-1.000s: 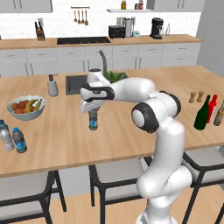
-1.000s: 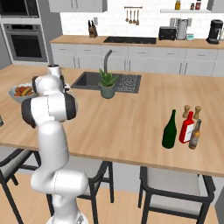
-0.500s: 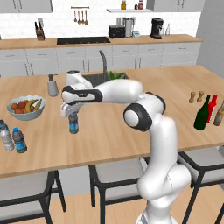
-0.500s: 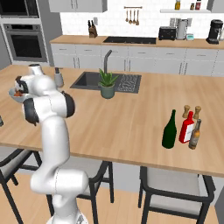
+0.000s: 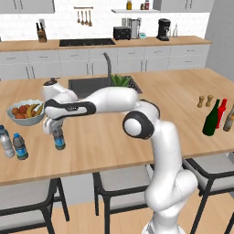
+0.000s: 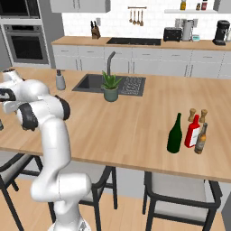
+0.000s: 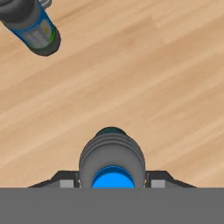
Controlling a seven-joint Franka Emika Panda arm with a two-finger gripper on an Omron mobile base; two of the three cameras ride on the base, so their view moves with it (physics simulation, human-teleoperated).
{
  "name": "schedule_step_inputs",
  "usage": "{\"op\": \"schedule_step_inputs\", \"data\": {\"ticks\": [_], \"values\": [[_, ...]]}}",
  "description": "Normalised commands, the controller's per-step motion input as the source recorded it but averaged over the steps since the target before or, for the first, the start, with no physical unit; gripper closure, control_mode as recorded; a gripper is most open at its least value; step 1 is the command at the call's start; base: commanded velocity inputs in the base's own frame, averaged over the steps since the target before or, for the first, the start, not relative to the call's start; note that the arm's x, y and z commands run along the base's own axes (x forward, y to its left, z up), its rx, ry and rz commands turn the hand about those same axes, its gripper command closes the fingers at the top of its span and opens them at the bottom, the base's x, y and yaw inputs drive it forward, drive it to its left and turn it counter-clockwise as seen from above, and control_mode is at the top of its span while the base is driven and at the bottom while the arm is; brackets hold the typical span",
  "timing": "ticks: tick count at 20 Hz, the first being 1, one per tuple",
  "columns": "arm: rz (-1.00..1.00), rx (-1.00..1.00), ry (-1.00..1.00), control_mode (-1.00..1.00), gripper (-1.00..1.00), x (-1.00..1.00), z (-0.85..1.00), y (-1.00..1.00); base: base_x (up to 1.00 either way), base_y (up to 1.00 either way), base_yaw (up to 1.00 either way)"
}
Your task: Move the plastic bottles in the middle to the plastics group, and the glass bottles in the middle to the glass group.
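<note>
Left base view: gripper [image 5: 56, 130] over the bench [image 5: 137, 137], fingers closed on a small blue-labelled plastic bottle [image 5: 58, 138] held upright at the bench surface; whether its base touches is unclear. Second small bottle [image 5: 19, 146] and clear water bottle [image 5: 6, 142] stand together at far left.

Right base view: green glass bottle [image 6: 174, 134] beside red bottle [image 6: 192, 131] and brownish bottle [image 6: 200, 139].

Hand view: held bottle's cap between the fingers [image 7: 66, 183], its lower body cut off.
</note>
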Motion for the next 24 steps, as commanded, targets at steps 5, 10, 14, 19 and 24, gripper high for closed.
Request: {"op": "schedule_step_inputs", "data": {"ticks": [5,10,14,19,24], "values": [[0.12,0.0,-0.12,-1.0,1.0,-0.74,-0.2,0.3,0.0,0.0,0.0],[0.04,0.01,-0.11,-1.0,1.0,-0.03,-0.03,0.06,0.0,0.0,0.0],[0.0,0.09,0.0,-1.0,1.0,0.0,0.05,0.0,0.0,0.0,0.0],[0.04,0.07,0.02,-1.0,1.0,0.14,0.13,0.21,0.0,0.0,0.0],[0.01,0.0,0.03,-1.0,1.0,0.27,0.01,0.29,0.0,0.0,0.0]]}}
